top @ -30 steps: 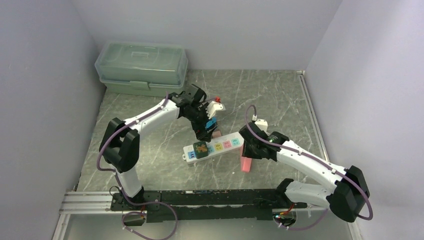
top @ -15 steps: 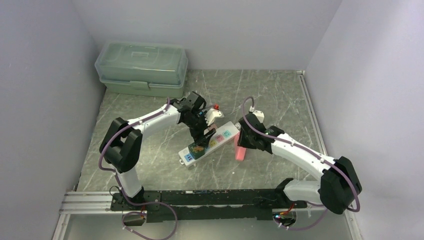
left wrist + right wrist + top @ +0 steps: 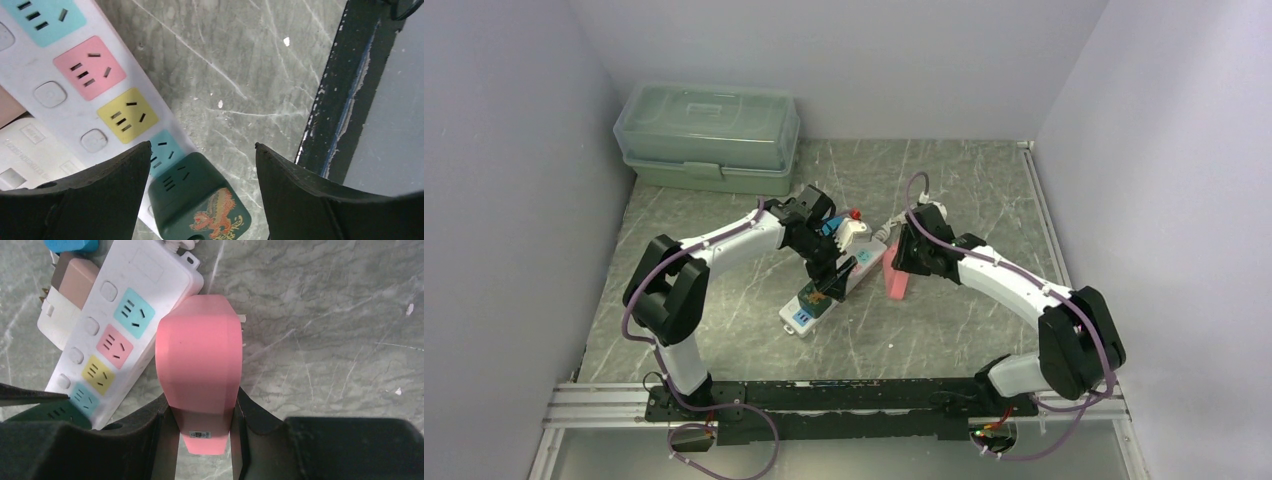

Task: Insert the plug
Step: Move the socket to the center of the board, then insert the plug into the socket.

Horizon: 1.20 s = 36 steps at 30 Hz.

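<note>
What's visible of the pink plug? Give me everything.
The pink plug is a smooth, matte, plastic-looking block with rounded corners and a small label at its near end. Metal prongs peek out on its right side. The right tool clamps that near end from both sides. It hangs over the marble table, by the end of the white strip, in no socket; whether it touches the strip is unclear.

A pale green, see-through storage box with its lid on sits at the upper left of the top view, tucked into the corner where the plain lilac walls meet. The table is grey stone-patterned with pale veins. A black rail runs across the bottom of the frame.
</note>
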{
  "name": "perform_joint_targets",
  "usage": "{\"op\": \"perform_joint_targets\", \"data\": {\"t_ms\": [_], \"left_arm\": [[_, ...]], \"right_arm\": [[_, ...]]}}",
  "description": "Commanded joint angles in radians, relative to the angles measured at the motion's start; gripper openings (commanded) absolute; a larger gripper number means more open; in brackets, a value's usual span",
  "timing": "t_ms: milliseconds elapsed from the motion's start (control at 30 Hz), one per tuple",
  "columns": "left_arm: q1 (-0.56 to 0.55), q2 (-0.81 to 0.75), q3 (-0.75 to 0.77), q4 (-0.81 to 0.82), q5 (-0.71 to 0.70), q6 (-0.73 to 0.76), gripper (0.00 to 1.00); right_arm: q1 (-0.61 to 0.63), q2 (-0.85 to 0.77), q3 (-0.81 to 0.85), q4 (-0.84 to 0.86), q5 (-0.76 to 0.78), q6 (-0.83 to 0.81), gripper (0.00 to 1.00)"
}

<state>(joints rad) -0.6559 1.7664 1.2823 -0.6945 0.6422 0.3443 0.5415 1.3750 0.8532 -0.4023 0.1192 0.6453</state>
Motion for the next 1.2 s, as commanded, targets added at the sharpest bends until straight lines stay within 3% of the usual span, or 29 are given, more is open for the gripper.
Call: {"op": "perform_joint_targets", "data": {"t_ms": [0, 100, 200, 433, 633, 800, 1000, 1167], "left_arm": [[0.003, 0.003, 0.029, -0.005, 0.079, -0.033, 0.81], [0.019, -0.017, 0.094, -0.021, 0.075, -0.039, 0.86], [0.048, -0.03, 0.18, -0.027, 0.033, -0.047, 0.99], [0.165, 0.03, 0.306, -0.044, -0.015, -0.023, 1.0], [0.205, 0.053, 0.293, -0.018, -0.025, 0.04, 1.0], [0.205, 0.071, 0.281, -0.002, -0.069, 0.085, 1.0], [0.205, 0.059, 0.232, 0.041, -0.082, 0.102, 1.0], [0.205, 0.087, 0.241, 0.045, -0.079, 0.108, 1.0]], "right_arm": [[-0.031, -0.007, 0.043, 0.038, -0.042, -0.031, 0.0], [-0.045, -0.084, 0.024, 0.024, -0.077, -0.02, 0.0], [-0.063, -0.157, -0.006, 0.052, -0.181, 0.013, 0.0], [-0.089, -0.197, -0.062, 0.184, -0.379, 0.14, 0.0], [-0.135, -0.124, -0.142, 0.392, -0.543, 0.29, 0.0], [-0.183, -0.06, -0.193, 0.572, -0.543, 0.29, 0.0], [-0.218, -0.033, -0.237, 0.659, -0.543, 0.29, 0.0], [-0.247, 0.012, -0.324, 0.861, -0.543, 0.29, 0.0]]}}
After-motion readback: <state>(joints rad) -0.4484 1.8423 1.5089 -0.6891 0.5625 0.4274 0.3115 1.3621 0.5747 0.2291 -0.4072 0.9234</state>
